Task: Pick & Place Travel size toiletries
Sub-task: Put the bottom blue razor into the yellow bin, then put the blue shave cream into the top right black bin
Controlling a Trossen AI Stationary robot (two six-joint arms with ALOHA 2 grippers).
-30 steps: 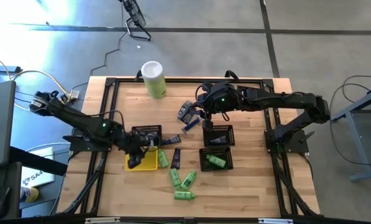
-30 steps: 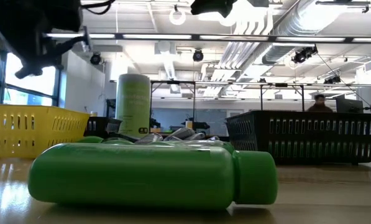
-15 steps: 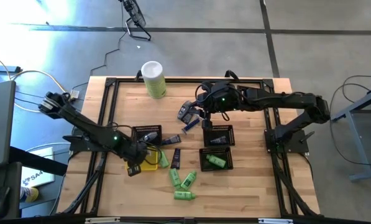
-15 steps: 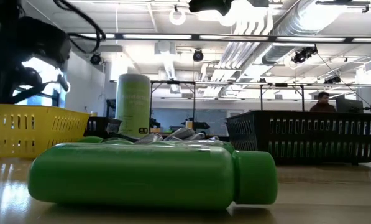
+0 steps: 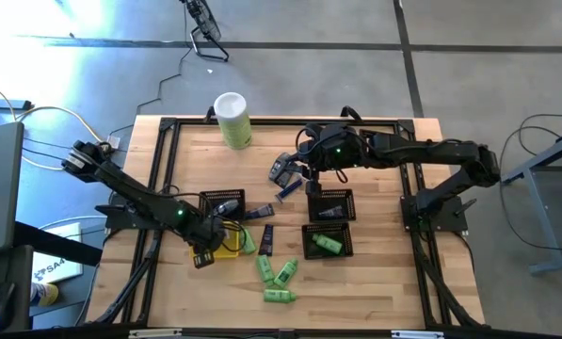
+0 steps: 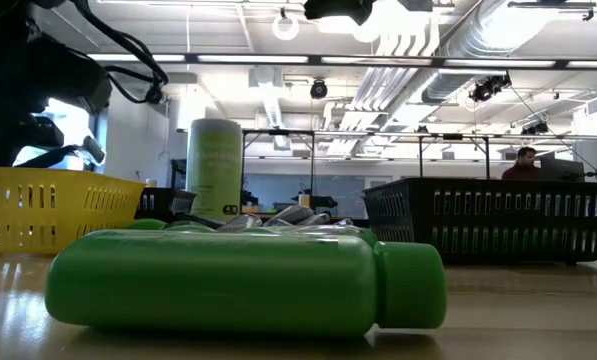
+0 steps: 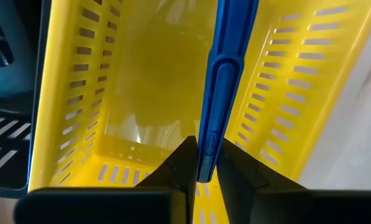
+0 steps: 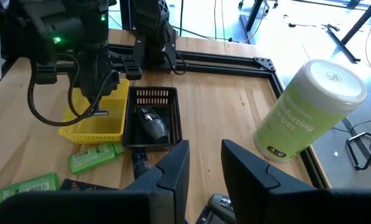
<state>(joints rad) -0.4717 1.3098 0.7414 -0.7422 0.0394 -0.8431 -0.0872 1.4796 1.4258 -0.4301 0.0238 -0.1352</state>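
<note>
Mid-sort: the left gripper (image 7: 205, 163) holds a blue tube (image 7: 225, 81) pinched in its jaws over the yellow tray (image 7: 141, 93). One green bottle (image 5: 327, 244) lies in a black basket (image 5: 311, 247) right of the tray; several green bottles (image 5: 275, 273) remain on the worktop (image 5: 375, 273) beside it. The right gripper (image 8: 204, 163), jaws slightly spread and empty, waits beyond.

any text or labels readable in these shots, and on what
"disinfecting wipes", only partly legible, on the side of the canister.
Print on the green bottles: too small to read.
Sign on the canister's lid: too blurred to read.
"SA", only partly legible, on the white sign beside the table.
</note>
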